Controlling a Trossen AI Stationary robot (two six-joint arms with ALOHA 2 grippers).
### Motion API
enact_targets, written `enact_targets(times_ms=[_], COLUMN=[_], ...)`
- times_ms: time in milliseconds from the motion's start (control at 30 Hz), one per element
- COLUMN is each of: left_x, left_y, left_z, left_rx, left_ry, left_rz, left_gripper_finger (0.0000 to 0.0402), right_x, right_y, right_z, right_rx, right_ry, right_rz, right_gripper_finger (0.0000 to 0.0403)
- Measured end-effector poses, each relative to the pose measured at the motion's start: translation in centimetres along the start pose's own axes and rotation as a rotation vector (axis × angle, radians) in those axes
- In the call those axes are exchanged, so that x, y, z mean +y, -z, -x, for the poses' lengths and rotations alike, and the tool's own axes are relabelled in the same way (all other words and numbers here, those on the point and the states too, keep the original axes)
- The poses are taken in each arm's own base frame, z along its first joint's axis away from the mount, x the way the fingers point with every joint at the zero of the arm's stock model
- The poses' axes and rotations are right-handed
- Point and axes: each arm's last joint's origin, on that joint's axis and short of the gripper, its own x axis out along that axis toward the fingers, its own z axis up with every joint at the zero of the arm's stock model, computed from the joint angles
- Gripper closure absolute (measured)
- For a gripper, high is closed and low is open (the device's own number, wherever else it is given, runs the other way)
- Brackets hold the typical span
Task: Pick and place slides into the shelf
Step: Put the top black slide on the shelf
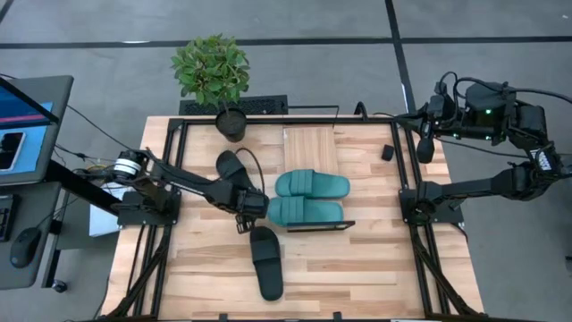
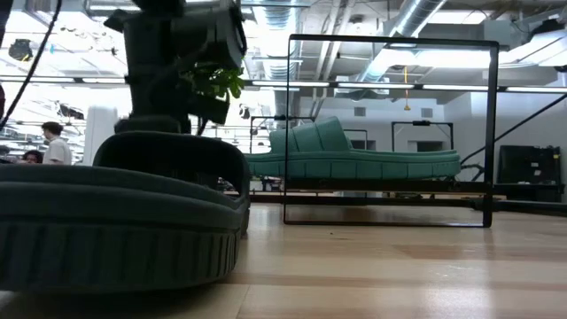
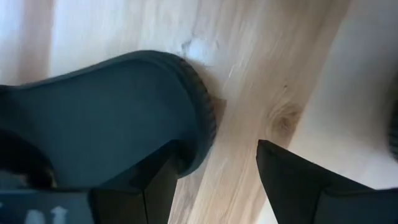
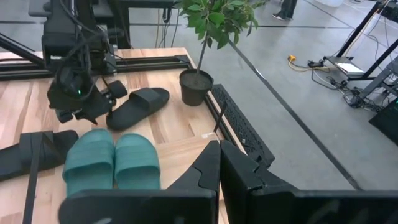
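Two teal slides (image 1: pixel 308 199) lie side by side on the shelf (image 1: pixel 310 143), a wood board in a thin black wire frame (image 2: pixel 390 133); they also show in the low view (image 2: pixel 354 155). One black slide (image 1: pixel 234 168) lies on the table left of the shelf, and the other (image 1: pixel 265 261) lies nearer the front edge, filling the low view's foreground (image 2: pixel 115 221). My left gripper (image 1: pixel 249 206) is open, low over the table between the two black slides. In the left wrist view a black slide's rounded end (image 3: pixel 124 106) lies at one finger. My right gripper (image 4: pixel 219 177) is shut, parked off the table's far right corner. My left gripper (image 3: pixel 211 180) stands open with one finger (image 3: pixel 155 180) over the rim of a black slide's rounded end (image 3: pixel 202 118) and the other finger (image 3: pixel 298 180) over bare wood. Whether the finger touches the slide, I cannot tell. The slide lies flat on the table.
A potted plant (image 1: pixel 212 76) stands at the table's far left edge beside a keyboard (image 1: pixel 259 105). A small black block (image 1: pixel 388 152) lies right of the shelf. Black frame rails (image 1: pixel 416 179) border both sides. Bare wood spreads along the near right part.
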Motion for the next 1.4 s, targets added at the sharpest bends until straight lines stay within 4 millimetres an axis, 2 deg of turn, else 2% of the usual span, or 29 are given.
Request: enact_targets(times_ms=[200,433,533,667,700,900,1100,1400], left_x=[-0.5,-0.5,-0.5,-0.6,-0.7,-1.9,-3.5,-6.1], left_y=[-0.1,0.0,0.1,0.5,0.6,1.3,2.7,6.3], left_z=[-1.8,-2.2,-2.2,-2.1,-2.1,-1.2,0.8,2.6], left_rx=[0.046,0.050,0.067,0.099,0.105,0.159,0.330,0.465], left_ry=[-0.050,-0.071,-0.069,-0.065,-0.064,-0.071,-0.032,-0.067], left_rz=[0.010,0.037,0.035,0.037,0.042,-0.030,-0.162,-0.369], left_gripper_finger=[0.0196,0.0205,0.0246,0.0362,0.0378,0.0395,0.0399,0.0401], right_x=[0.0,0.0,0.0,0.0,0.0,0.0,0.0,0.0], right_y=[0.0,0.0,0.0,0.0,0.0,0.0,0.1,0.2], right_z=[0.0,0.0,0.0,0.0,0.0,0.0,0.0,0.0], right_rx=[0.000,0.000,0.000,0.000,0.000,0.001,0.009,0.023], right_ry=[0.001,0.001,0.001,0.001,0.001,0.000,-0.001,-0.004], right_rz=[0.000,0.000,0.000,0.000,0.000,-0.008,-0.007,-0.016], right_gripper_finger=[0.0403,0.0403,0.0403,0.0403,0.0403,0.0403,0.0403,0.0403])
